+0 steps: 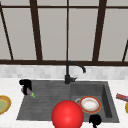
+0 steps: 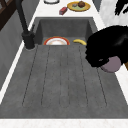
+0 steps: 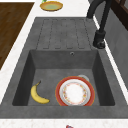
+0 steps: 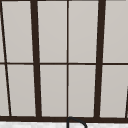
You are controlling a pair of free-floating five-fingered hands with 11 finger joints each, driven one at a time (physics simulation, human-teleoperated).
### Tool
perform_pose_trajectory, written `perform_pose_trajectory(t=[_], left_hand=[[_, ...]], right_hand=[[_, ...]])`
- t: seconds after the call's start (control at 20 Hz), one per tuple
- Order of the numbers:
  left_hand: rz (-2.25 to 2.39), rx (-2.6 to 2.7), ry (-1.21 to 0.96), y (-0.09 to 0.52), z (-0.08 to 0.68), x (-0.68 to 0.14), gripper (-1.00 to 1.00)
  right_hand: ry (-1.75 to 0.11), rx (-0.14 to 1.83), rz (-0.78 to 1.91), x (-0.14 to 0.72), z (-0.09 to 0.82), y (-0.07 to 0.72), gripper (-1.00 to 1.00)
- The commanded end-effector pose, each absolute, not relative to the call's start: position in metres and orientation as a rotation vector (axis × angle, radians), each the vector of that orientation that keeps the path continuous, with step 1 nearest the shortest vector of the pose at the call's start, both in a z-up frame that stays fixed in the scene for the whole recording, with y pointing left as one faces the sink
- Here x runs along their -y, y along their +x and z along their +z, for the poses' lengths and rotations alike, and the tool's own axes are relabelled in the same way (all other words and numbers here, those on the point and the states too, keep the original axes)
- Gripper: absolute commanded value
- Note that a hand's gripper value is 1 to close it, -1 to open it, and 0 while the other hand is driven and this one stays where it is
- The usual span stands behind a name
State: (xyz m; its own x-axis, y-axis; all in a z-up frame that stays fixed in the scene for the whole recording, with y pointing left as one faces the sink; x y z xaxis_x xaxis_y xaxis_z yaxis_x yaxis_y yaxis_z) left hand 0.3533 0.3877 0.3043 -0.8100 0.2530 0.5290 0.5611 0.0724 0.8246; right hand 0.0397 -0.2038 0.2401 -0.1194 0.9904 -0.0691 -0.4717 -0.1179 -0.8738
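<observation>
My left hand [image 1: 25, 85] hovers over the sink's ribbed draining board [image 1: 45, 97] at its far left corner. Its fingers are curled round a mauve round vegetable with a green tip [image 1: 32, 94]. In the left side view this hand [image 2: 107, 46] looms large, with the mauve vegetable [image 2: 111, 65] under it. My right hand [image 1: 95, 120] hangs at the sink's front edge, just in front of the basin, holding nothing. The left side view catches this hand [image 2: 123, 7] at the top right, with loose fingers.
A white plate with an orange-red rim [image 3: 75, 93] and a banana [image 3: 38, 94] lie in the basin [image 3: 62, 62]. The black faucet [image 1: 68, 75] stands behind. A red ball [image 1: 67, 115] covers the sink's front edge. A yellow plate [image 1: 3, 104] sits left, and a plate of food [image 2: 78, 6] right.
</observation>
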Motion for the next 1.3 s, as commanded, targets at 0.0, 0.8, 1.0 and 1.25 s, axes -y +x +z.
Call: perform_pose_trajectory(t=[0.0, 0.8, 1.0, 1.25], left_hand=[[-1.761, 2.114, -0.827, 0.347, 0.312, -0.418, 1.00], [-1.753, 2.162, -0.843, 0.335, 0.316, -0.545, 1.00], [-1.751, 2.164, -0.845, 0.335, 0.315, -0.577, 1.00], [-1.744, 2.174, -0.848, 0.335, 0.304, -0.618, 1.00]], right_hand=[[-0.848, 0.851, 1.547, 0.204, 0.240, 0.040, 0.00], [-0.848, 0.851, 1.547, 0.204, 0.240, 0.040, 0.00], [-0.848, 0.851, 1.547, 0.204, 0.240, 0.040, 0.00], [-0.848, 0.851, 1.547, 0.204, 0.240, 0.040, 0.00]])
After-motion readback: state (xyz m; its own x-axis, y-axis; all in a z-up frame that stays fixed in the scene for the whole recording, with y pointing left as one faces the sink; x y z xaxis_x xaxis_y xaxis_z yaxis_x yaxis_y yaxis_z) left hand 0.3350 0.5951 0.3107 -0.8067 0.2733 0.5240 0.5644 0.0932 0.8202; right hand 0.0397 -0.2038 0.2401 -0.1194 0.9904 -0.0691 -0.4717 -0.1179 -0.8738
